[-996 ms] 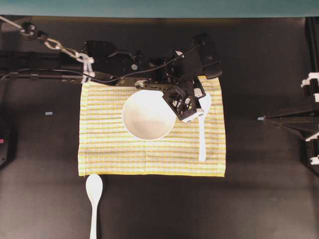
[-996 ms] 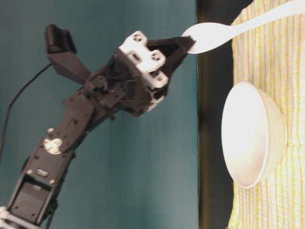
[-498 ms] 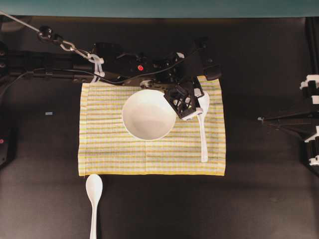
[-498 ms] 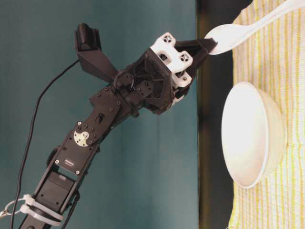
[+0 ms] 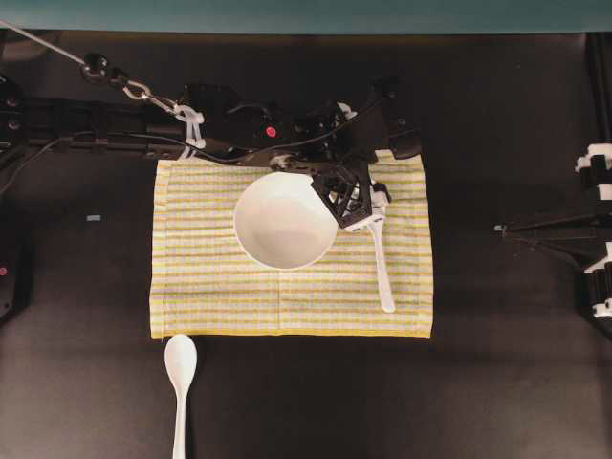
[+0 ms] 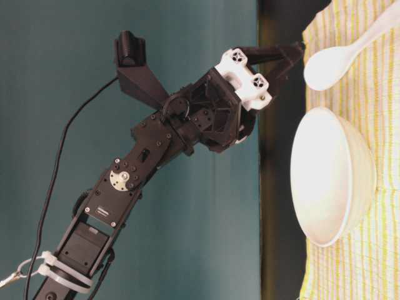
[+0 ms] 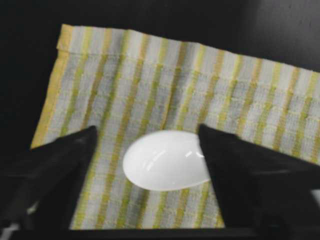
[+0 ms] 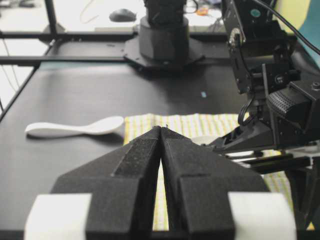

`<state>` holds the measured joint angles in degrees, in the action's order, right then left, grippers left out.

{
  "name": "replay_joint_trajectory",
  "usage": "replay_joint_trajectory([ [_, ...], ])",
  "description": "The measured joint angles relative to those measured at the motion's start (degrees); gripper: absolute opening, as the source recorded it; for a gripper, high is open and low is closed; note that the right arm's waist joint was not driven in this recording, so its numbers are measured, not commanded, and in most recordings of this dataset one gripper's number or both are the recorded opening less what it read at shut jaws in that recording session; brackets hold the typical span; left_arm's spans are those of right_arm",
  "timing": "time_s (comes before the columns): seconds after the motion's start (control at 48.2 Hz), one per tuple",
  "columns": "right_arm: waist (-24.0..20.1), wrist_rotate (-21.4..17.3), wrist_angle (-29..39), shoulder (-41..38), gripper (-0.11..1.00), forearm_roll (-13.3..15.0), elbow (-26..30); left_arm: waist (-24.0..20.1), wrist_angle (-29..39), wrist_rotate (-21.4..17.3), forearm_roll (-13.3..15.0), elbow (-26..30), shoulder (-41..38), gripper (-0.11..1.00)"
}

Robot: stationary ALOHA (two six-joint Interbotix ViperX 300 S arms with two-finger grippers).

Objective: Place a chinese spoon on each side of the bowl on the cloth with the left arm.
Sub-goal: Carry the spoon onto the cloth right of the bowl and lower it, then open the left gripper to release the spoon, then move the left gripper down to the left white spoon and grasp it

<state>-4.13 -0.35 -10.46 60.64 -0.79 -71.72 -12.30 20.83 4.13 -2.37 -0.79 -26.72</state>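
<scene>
The white bowl [image 5: 284, 220] sits on the yellow-striped cloth [image 5: 210, 268]. One white chinese spoon [image 5: 382, 273] lies on the cloth just right of the bowl, its handle pointing to the front edge. My left gripper [image 5: 366, 204] hovers over that spoon's scoop [image 7: 165, 160] with its jaws open; the black fingers [image 7: 55, 170] stand either side of the scoop, apart from it. At table level the scoop [image 6: 328, 65] rests on the cloth beside the bowl [image 6: 331, 175], below the open left gripper [image 6: 295, 55]. A second spoon [image 5: 180, 382] lies on the black table off the cloth's front left corner.
My right gripper [image 8: 161, 129] is shut and empty, parked at the table's right side [image 5: 502, 229] and pointing at the cloth [image 8: 200, 125]. From there the second spoon [image 8: 75, 127] shows on bare table. The left arm's links span the cloth's back edge.
The left gripper came down with the spoon, set its scoop on the cloth right of the bowl and opened. The spoon now lies free. The right arm has not moved.
</scene>
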Motion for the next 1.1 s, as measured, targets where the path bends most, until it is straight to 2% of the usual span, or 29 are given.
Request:
replay_joint_trajectory([
  [0.249, 0.0, 0.0, 0.0, 0.53, 0.01, 0.0, -0.09, 1.05, 0.44, -0.62, -0.09, -0.44, 1.05, 0.84],
  [0.456, 0.0, 0.0, 0.88, 2.02, 0.01, 0.09, -0.35, 6.68, 3.16, -0.62, -0.09, -5.01, 12.74, 0.84],
  [0.685, 0.0, 0.0, 1.67, 2.9, 0.01, 0.0, -0.44, 12.48, 3.43, 2.29, -0.09, -19.95, 27.51, 0.83],
  [0.85, 0.0, 0.0, 1.93, 2.9, 0.01, 0.09, -1.14, 16.88, 6.68, 7.21, -0.09, -31.73, 33.84, 0.83],
  [1.099, 0.0, 0.0, 1.93, 2.9, 0.01, 0.0, -1.23, 19.51, 7.56, 16.08, -0.09, -43.77, 40.34, 0.83],
])
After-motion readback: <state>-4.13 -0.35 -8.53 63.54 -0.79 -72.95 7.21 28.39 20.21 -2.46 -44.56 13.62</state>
